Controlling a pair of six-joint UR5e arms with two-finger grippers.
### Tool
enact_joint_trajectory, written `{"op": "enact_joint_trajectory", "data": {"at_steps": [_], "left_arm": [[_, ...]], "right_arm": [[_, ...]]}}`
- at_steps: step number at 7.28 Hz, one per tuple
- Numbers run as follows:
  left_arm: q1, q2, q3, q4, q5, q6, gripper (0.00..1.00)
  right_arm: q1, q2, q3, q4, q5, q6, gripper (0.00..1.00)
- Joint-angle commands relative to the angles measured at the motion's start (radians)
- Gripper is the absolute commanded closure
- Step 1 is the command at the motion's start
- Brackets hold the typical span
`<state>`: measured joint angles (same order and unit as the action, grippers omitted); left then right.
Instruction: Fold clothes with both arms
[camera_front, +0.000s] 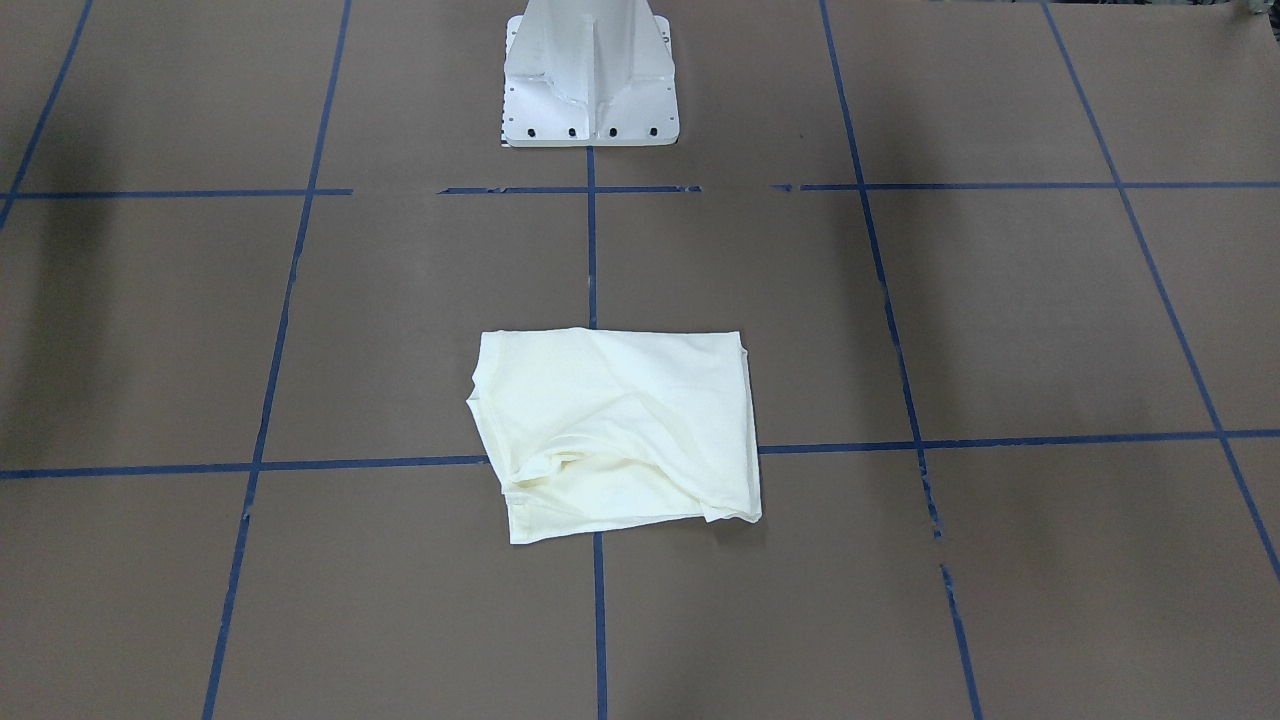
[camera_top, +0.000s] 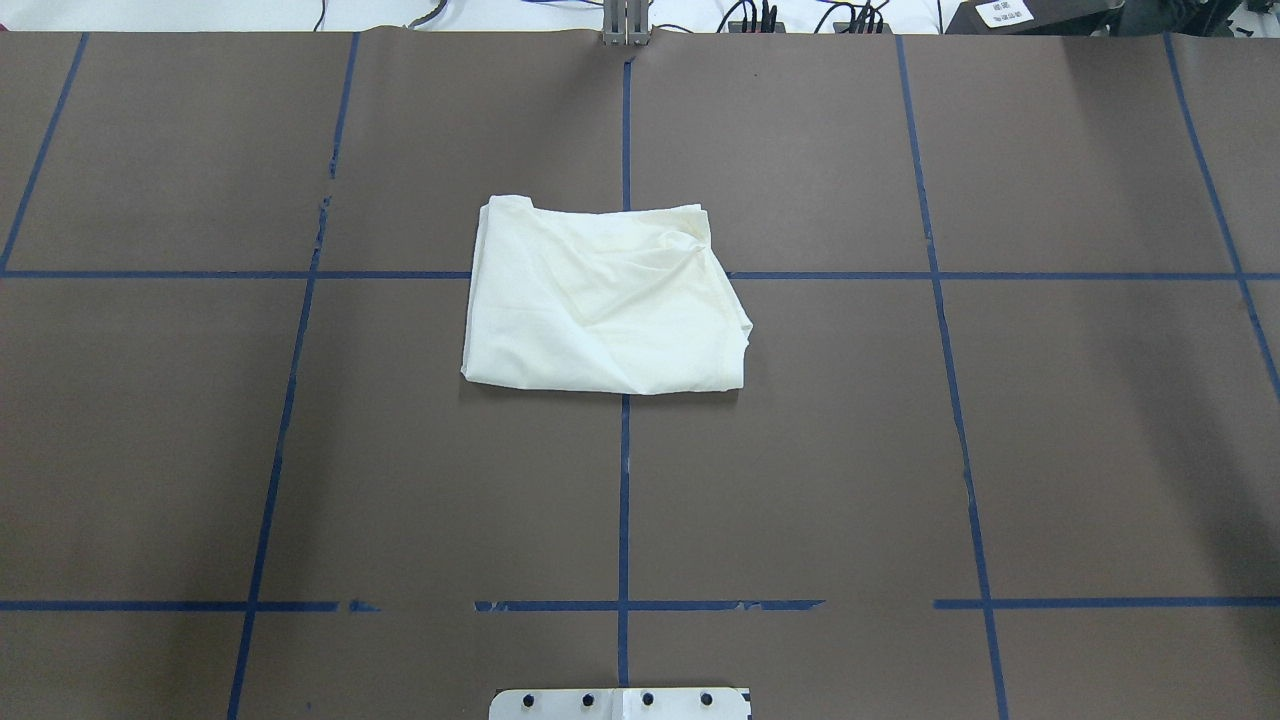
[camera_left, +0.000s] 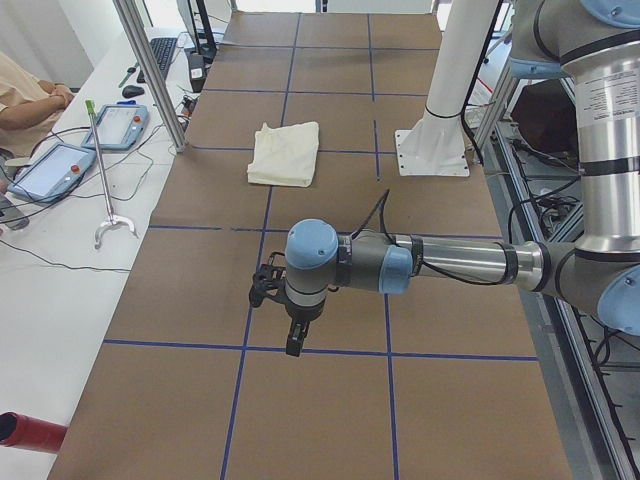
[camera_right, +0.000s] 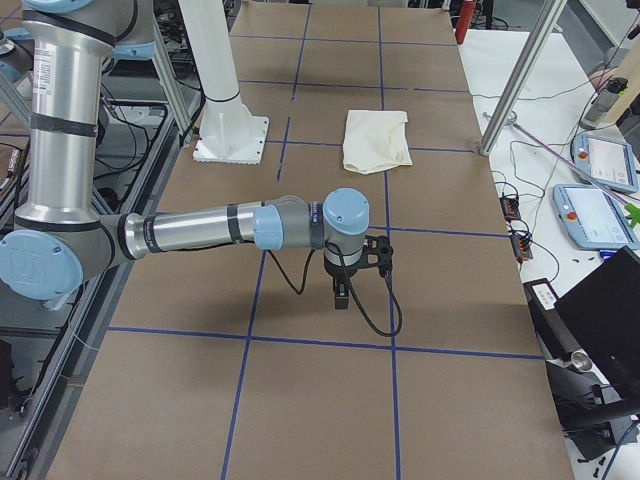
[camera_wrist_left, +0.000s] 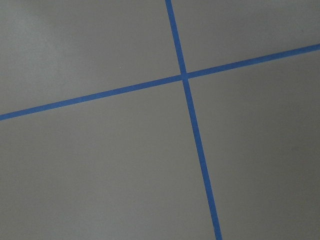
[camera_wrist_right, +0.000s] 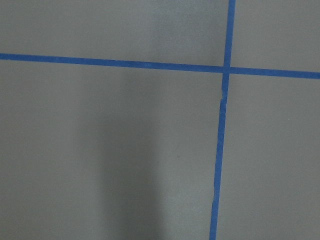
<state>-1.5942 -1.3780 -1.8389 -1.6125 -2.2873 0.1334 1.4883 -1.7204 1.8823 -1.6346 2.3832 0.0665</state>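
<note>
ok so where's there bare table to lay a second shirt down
The brown paper-covered table is bare on both sides of the folded cream-white shirt, and between the shirt and the white pedestal base plate. Crowded only towards the table's ends, where the left arm's black claw and the right arm's black claw hang above it.

I'm seeing the left arm (camera_left: 460, 262) and the right arm (camera_right: 190, 232) showing silver-grey tubes, light-blue joint caps and a looping black cable (camera_right: 372, 305), while the white pedestal (camera_front: 590, 80) is showing dark bolts along its flange.
</note>
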Motion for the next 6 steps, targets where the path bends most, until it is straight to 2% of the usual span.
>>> {"op": "enact_joint_trajectory", "data": {"at_steps": [1,4,6], "left_arm": [[0.000,-0.001,-0.040,0.072,-0.014,0.000,0.00],[0.034,0.002,-0.034,0.075,-0.116,-0.001,0.00],[0.075,0.001,-0.034,0.074,-0.115,-0.006,0.00]], "right_arm": [[0.000,-0.004,-0.002,0.005,-0.007,0.006,0.00],[0.000,-0.001,-0.002,0.005,-0.004,0.013,0.00],[0.000,-0.002,0.000,0.005,-0.007,0.001,0.00]]}}
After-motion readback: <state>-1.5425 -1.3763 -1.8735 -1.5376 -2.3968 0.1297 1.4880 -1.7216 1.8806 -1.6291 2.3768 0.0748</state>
